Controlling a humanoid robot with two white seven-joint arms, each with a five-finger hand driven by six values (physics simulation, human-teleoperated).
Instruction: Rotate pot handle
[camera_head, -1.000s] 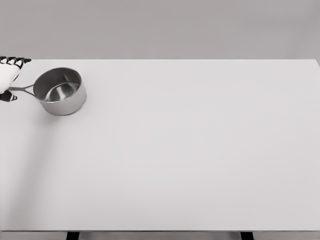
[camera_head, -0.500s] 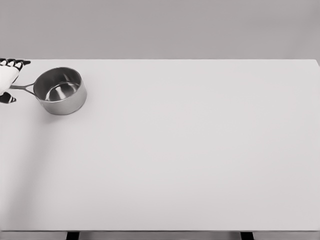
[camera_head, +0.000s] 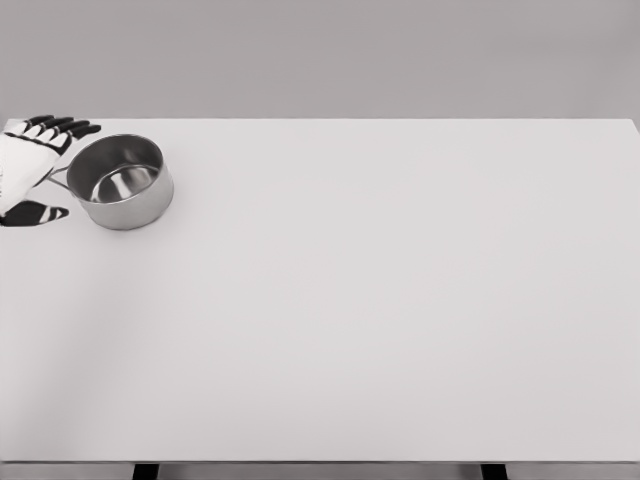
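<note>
Left hand at the pot's handle — far-left corner of the worktop.

The steel pot (camera_head: 121, 181) sits upright on the white worktop (camera_head: 380, 300), far and left, its thin handle (camera_head: 57, 176) pointing left. The left hand (camera_head: 25, 165) covers the handle's outer end — fingers (camera_head: 62, 127) stretched above it, thumb below, whether they grip it cannot be told.

Even, diffuse, bright light; faint soft shadows; slightly soft render; no edge distortion.
</note>
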